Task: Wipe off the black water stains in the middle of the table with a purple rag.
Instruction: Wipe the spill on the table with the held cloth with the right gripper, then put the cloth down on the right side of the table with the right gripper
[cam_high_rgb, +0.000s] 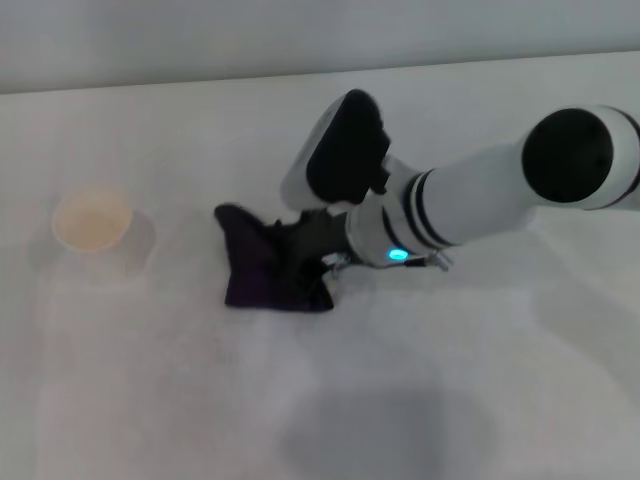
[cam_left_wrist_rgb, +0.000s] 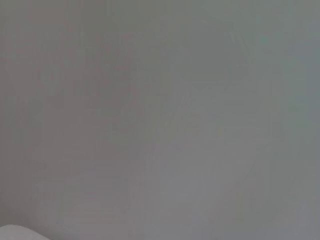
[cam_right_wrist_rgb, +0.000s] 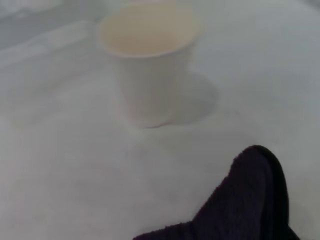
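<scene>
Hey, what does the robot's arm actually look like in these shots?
The right arm is glossy white with black bands, a round black joint cap, a black-faced wrist housing and a small blue light. Its right gripper is dark. The left arm isn't visible.

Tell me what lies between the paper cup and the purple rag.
Only bare table separates the paper cup from the purple rag; head and right wrist views both show it.

My right gripper (cam_high_rgb: 318, 240) holds the right edge of the purple rag (cam_high_rgb: 265, 268), a dark, nearly black, crumpled cloth lying bunched with one corner pointing far-left, near the middle of the white table (cam_high_rgb: 480, 380); I cannot see the black stain.
</scene>
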